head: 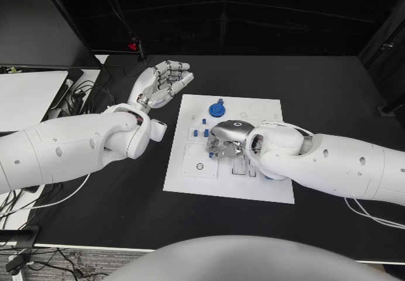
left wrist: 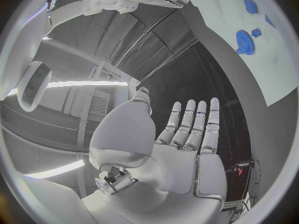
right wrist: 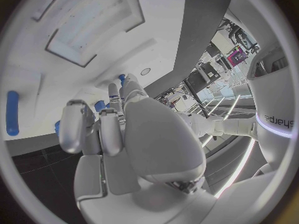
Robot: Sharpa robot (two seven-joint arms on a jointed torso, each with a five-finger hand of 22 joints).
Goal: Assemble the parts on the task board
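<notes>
The white task board [head: 187,178] lies mid-table. A blue gear [head: 218,109] sits near its far edge, also seen in the left wrist view as the gear [left wrist: 244,40]. Small blue parts [head: 202,133] lie just left of my right hand [head: 227,144], which is bent down onto the board's middle. In the right wrist view its fingertips [right wrist: 114,92] reach the board among small blue pieces [right wrist: 99,105]; whether they pinch one is hidden. A long blue part [right wrist: 11,112] lies apart. My left hand [head: 165,78] hovers off the board's far left corner, fingers straight, holding nothing.
Rectangular recesses [head: 240,167] and a small ring [head: 200,167] mark the board near my right hand. A grey surface [head: 30,96] and cables [head: 89,88] lie off the table's left edge. Black table [head: 321,93] stretches right of the board.
</notes>
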